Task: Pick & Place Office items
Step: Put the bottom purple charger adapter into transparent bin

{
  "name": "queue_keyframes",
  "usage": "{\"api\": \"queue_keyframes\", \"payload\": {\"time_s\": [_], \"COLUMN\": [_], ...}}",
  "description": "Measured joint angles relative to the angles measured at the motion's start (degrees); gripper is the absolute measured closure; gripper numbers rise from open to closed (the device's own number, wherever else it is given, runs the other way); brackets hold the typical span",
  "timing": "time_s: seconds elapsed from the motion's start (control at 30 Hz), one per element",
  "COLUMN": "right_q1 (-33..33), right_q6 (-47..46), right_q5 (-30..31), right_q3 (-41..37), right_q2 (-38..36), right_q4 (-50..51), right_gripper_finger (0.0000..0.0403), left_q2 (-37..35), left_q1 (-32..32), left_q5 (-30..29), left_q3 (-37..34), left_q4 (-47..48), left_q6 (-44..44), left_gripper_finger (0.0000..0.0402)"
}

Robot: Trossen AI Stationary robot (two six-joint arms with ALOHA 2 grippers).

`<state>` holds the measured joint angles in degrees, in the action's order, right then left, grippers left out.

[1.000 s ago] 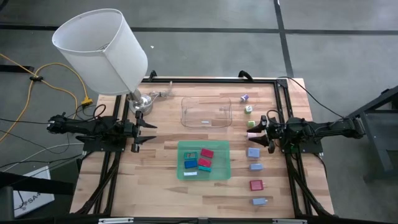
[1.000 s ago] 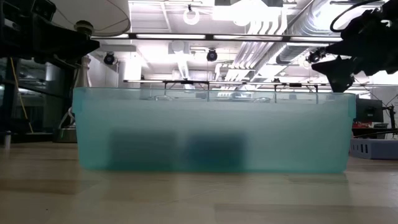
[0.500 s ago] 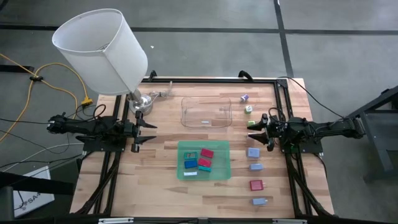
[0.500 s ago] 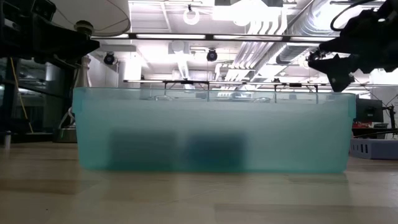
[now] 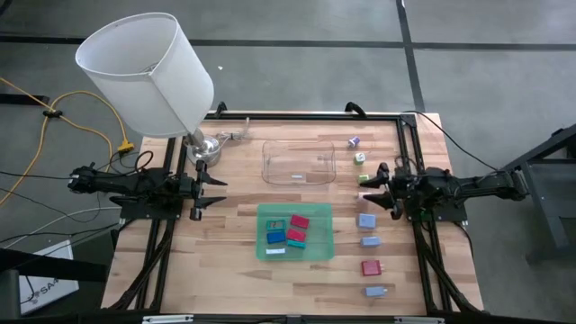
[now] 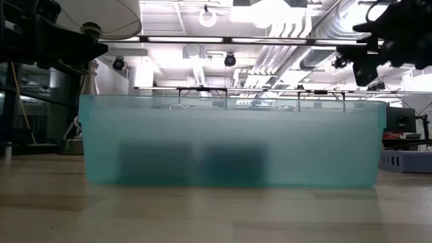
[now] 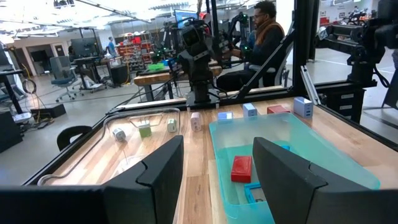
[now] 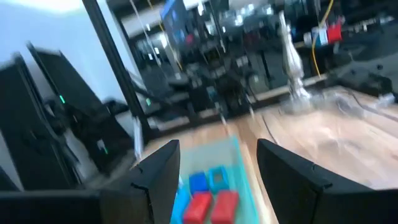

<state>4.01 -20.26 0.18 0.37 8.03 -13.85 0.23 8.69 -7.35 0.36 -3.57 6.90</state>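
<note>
Lying beneath right hand (image 5: 382,185): pale pink block (image 5: 366,220).

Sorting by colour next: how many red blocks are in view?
3: two flat red blocks inside the green translucent tray, one on the wooden table on the right arm's side. Others may be hidden.

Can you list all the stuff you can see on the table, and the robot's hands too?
green tray: one, see-through green, middle of the table near the front edge
blocks in the tray: about six, red, blue, teal, white
clear tray: one, behind the green tray
loose blocks: about seven, pale blue, red, green, purple, white, in a line along the right side
lamp: one, white shade, back left corner
person: one, seated beyond the table
left gripper: open, left edge
right gripper: open, empty, above the loose blocks
</note>
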Motion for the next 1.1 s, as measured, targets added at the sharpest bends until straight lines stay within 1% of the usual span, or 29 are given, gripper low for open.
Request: {"api": "queue_keyframes", "payload": {"time_s": [0.17,0.33,0.47,0.53,0.67,0.8,0.97,1.1], "right_q1": [-0.02,-0.01,0.0,0.02,0.91,2.79,5.23,7.09], "right_q6": [-4.81,-3.21,-2.59,-2.08,-0.26,3.67,7.8,11.42], "right_q5": [-0.23,-5.07,-5.68,-5.7,-6.41,-6.4,-6.11,-4.34], "right_q3": [-0.01,0.0,0.18,0.98,4.91,9.39,16.25,21.65], "right_q2": [0.0,0.0,0.0,0.42,2.91,6.74,12.47,17.04], "right_q4": [-6.29,-9.65,-10.27,-8.65,-9.31,-8.41,-2.07,3.69], "right_gripper_finger": [0.0201,0.0201,0.0201,0.0201,0.0201,0.0201,0.0201,0.0201], "left_q2": [-0.02,-0.01,0.0,-0.02,-0.02,0.0,-0.02,-0.02], "left_q1": [0.0,0.01,0.02,0.0,0.01,0.01,0.01,0.01], "left_q5": [0.0,0.0,0.0,0.0,0.0,-0.01,-0.02,-0.01], "left_q3": [0.0,0.0,0.0,0.0,0.0,0.0,0.0,0.0], "left_q4": [0.0,0.0,0.0,0.0,0.01,0.0,0.0,0.0], "left_q6": [0.0,0.0,0.0,0.0,0.0,0.0,0.0,0.0], "left_gripper_finger": [0.0215,0.0215,0.0215,0.0215,0.0215,0.0215,0.0215,0.0215]}}
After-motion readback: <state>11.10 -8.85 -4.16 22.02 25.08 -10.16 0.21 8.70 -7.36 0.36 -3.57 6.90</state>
